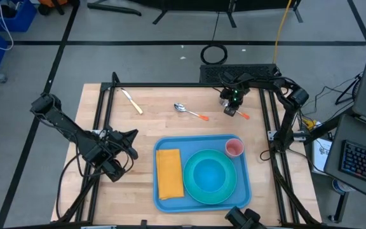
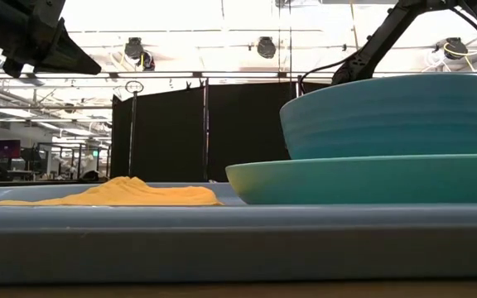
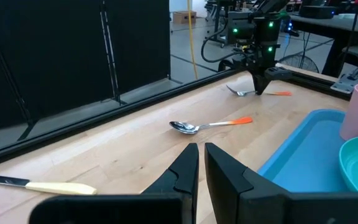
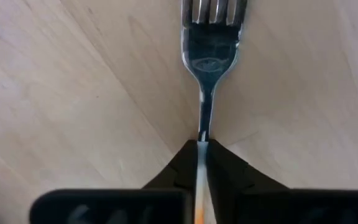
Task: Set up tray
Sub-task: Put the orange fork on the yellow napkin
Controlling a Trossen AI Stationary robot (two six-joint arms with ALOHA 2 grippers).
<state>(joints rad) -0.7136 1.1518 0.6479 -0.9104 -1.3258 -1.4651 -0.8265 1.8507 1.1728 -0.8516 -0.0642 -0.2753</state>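
The blue tray (image 1: 243, 191) lies at the table's near middle. It carries a yellow-orange napkin (image 1: 169, 173), a teal plate (image 1: 230, 191) with a teal bowl (image 1: 208, 175) in it, and a pink cup (image 1: 234, 147). On the wood beyond it lie a knife (image 1: 132, 102), an orange-handled spoon (image 1: 189, 111) and a fork (image 3: 244, 93). My right gripper (image 1: 230, 109) stands over the fork, shut on it. My left gripper (image 3: 201, 152) hovers shut left of the tray, holding nothing. My right gripper pinches the fork between its two fingers at the thin neck (image 4: 202, 138), where the metal meets the orange handle (image 4: 199, 211). The fingers point down from above, one on each side of the shaft. The fork lies flat on the wood, tines (image 4: 213, 9) pointing away.
A metal frame rail (image 3: 135, 93) runs along the table's far edge, with posts at the left (image 1: 103, 108) and right (image 1: 275, 121). Bare wood lies between the knife, the spoon and the tray. Black screens (image 2: 197, 132) stand behind the table.
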